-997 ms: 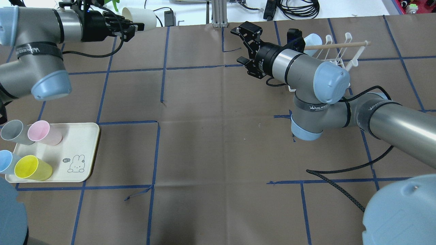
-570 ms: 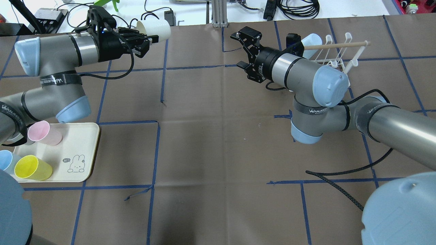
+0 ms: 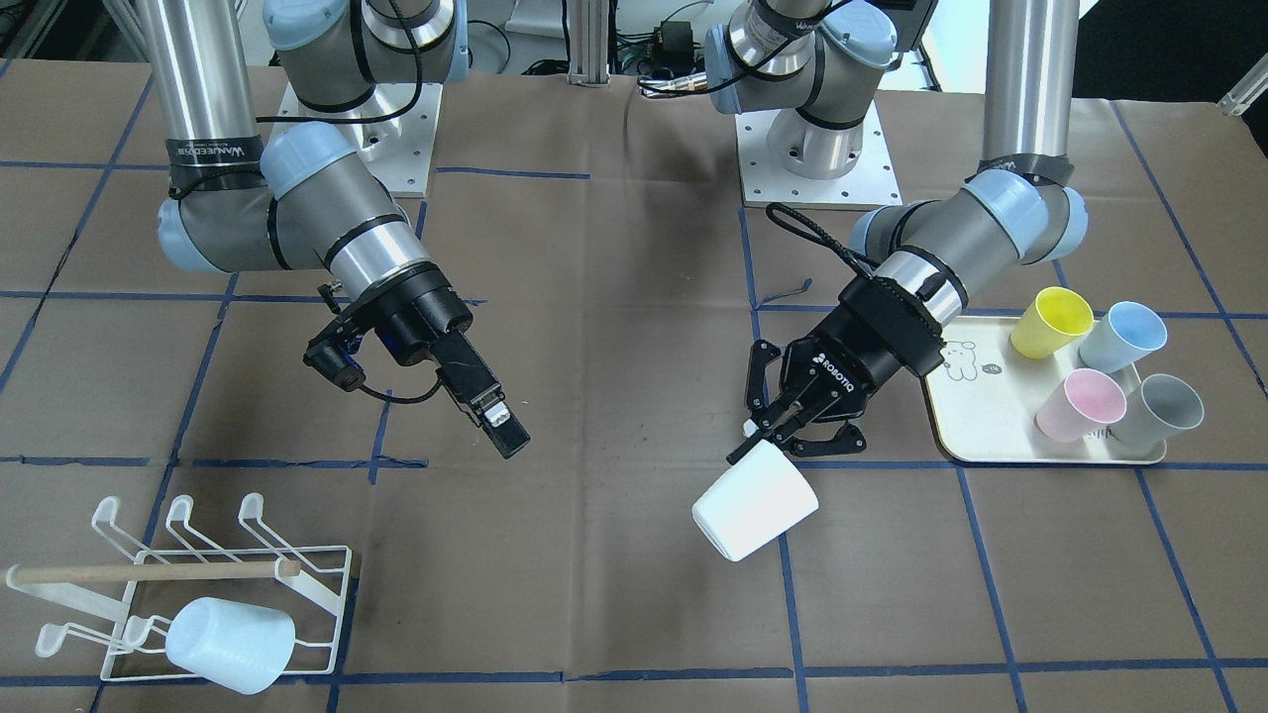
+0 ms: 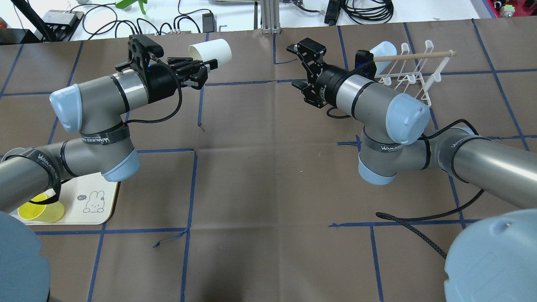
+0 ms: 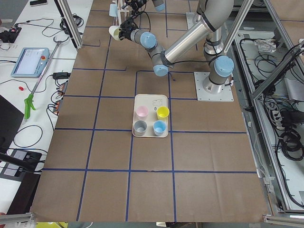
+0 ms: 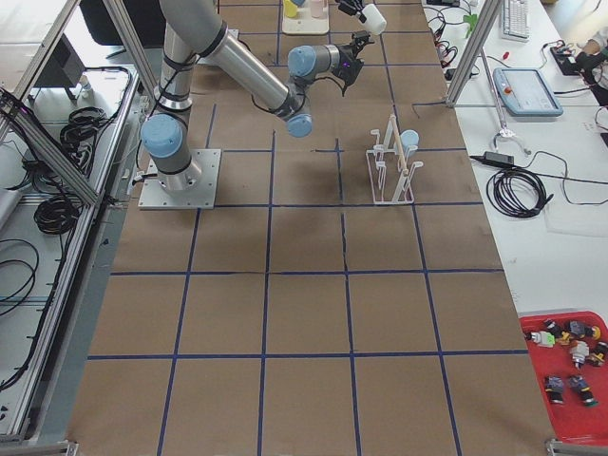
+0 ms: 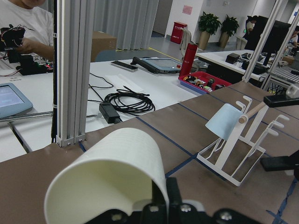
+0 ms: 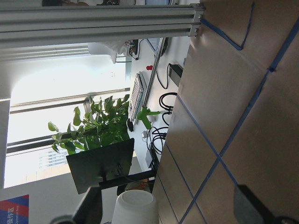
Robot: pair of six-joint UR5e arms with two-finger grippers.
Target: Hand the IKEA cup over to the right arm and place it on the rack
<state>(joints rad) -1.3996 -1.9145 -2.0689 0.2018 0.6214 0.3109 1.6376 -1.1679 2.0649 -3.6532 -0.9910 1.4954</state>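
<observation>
The IKEA cup (image 4: 211,52) is white and lies on its side in the air, mouth turned toward my left gripper (image 4: 200,72). That gripper is shut on the cup's rim (image 3: 755,510), one finger inside and one outside, as the left wrist view shows on the cup (image 7: 110,177). My right gripper (image 4: 301,63) hangs open and empty about a table square to the right, facing the cup (image 8: 135,207). The white wire rack (image 4: 413,71) with its wooden dowel stands behind the right arm and carries a pale blue cup (image 3: 230,649).
A cream tray (image 3: 991,421) near the left arm holds a yellow cup (image 3: 1052,322), a blue cup (image 3: 1122,337), a pink cup (image 3: 1080,404) and a grey cup (image 3: 1169,408). An aluminium post (image 4: 267,16) and cables lie beyond the far table edge. A person stands behind that edge.
My left arm has swung right and toward the table's middle, carrying the white cup closer to the right gripper. The right gripper has stayed open and barely shifted.
</observation>
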